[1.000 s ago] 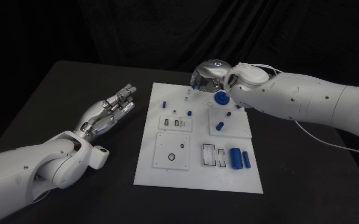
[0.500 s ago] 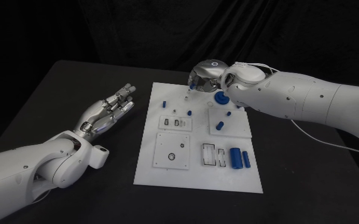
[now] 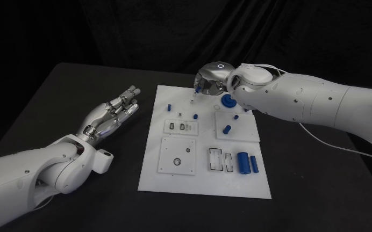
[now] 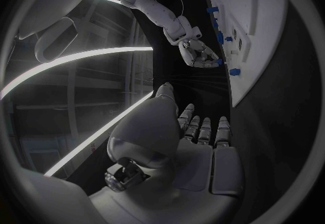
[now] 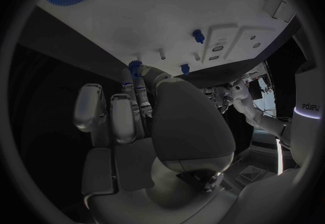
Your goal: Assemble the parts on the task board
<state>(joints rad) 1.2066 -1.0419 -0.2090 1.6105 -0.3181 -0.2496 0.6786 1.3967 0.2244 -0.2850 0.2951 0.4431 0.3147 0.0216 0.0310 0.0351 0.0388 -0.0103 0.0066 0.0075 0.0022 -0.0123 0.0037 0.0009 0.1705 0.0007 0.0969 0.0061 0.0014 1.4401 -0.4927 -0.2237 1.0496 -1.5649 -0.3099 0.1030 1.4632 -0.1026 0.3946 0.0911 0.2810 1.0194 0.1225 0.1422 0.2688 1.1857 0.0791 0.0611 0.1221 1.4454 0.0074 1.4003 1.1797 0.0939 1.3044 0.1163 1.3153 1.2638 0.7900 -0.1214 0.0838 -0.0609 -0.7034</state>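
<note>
We see right hand [image 3: 210,81] at task board [image 3: 205,183] far edge, pinching small blue part [image 5: 133,65], barely shifted over past second; placement pending. Left hand [image 3: 115,112] wide, empty, unmoved beside board.

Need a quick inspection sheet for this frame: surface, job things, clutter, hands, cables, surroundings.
Surface: black table, matte, bare around the board.
Job things: white task board lies flat mid-table; blue gear near its far edge; two blue cylinders lie side by side near its right front.
Clutter: nothing seen.
Hands: left hand hovers beside the board's left edge, fingers straight, holding nothing; right hand over the board's far edge pinches a small blue part.
Cables: thin white cable along the right arm.
Surroundings: black curtain behind.
</note>
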